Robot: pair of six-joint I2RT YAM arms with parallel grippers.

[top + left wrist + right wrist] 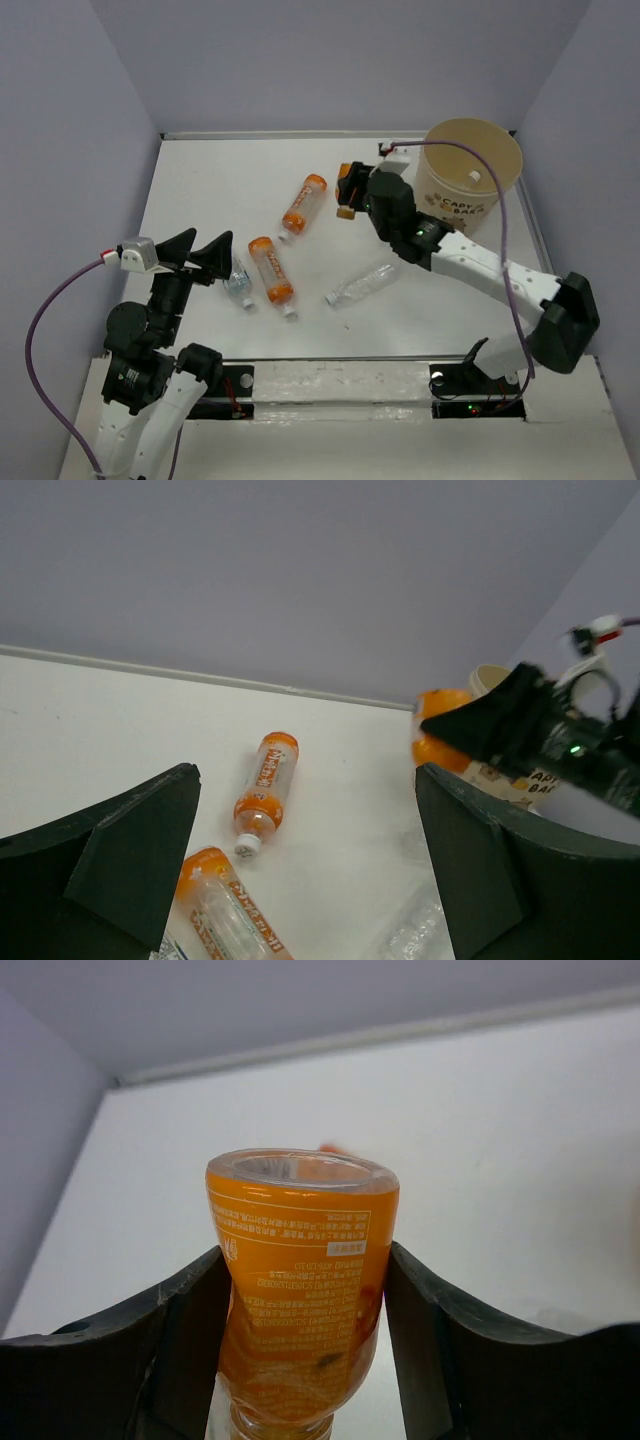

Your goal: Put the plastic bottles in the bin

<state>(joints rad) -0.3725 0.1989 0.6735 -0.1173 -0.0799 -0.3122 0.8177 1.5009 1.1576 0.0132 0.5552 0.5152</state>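
Now a white cap [475,177] is seen inside the bin [452,207] — near it an orange-labelled bottle [302,1290] is clamped by the right gripper [350,190], the left gripper [200,250] is held open, and five bottles [271,268] are left on the white table [200,190] between lavender walls [330,60].

**Surroundings: white desk, lilac walls**

White matte desk [200,190] takes up the mid of the top view. Three plain lilac-grey walls box it in: back wall [330,60] at 12 o'clock, left wall [60,150] at 9, right wall [600,110] at 3. A thin pale trim strip [280,134] runs along the desk/back-wall join at 12. A glossy white board [330,378] lies across the near edge at 6, w/ light glare on it. Both wrist views show the same: wall at 12, desk at 6, trim btwn them.
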